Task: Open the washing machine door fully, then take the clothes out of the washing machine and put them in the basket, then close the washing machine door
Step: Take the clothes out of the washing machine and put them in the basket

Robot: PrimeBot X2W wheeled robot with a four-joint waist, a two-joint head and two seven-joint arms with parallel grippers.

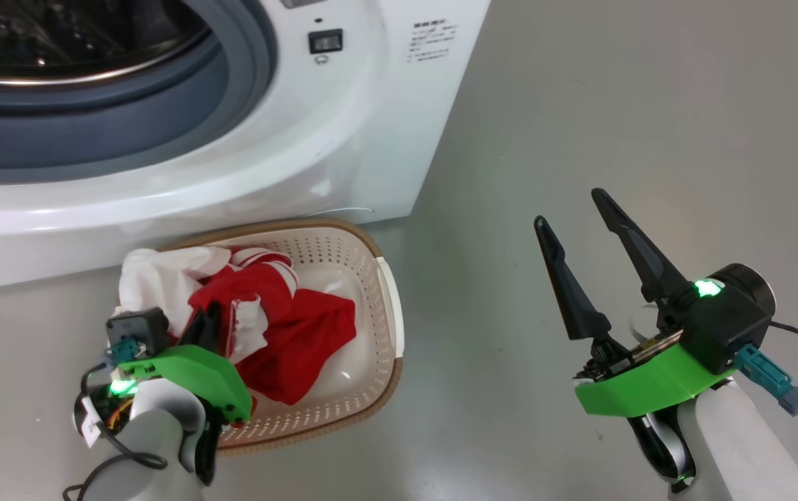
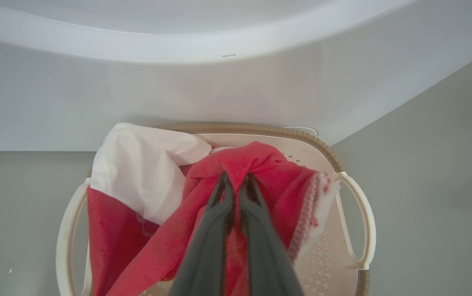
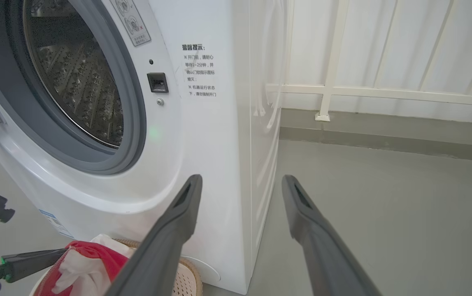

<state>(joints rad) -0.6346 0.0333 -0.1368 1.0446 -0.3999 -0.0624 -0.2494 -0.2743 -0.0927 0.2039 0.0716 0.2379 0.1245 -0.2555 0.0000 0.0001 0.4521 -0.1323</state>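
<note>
Left gripper (image 2: 236,177): jaws pinched shut on soft red-and-white fabric clothes (image 1: 305,334).
Clothes: sat in small cream perforated plastic basket (image 1: 390,313), just before big white front-loading washing machine (image 1: 371,118).
Right gripper (image 1: 569,209): jaws stood wide apart, empty.

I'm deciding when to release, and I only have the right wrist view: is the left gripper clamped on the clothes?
Observer: Yes. In the left wrist view the left gripper is shut on a fold of the red clothes.
Operator: Are they inside the basket?
Observer: Mostly. The head view shows them heaped across most of the basket, with the right edge of its floor bare.
Operator: Anything hanging out?
Observer: The white part lies over the rim at the basket's far-left corner, next to the washing machine.
</note>
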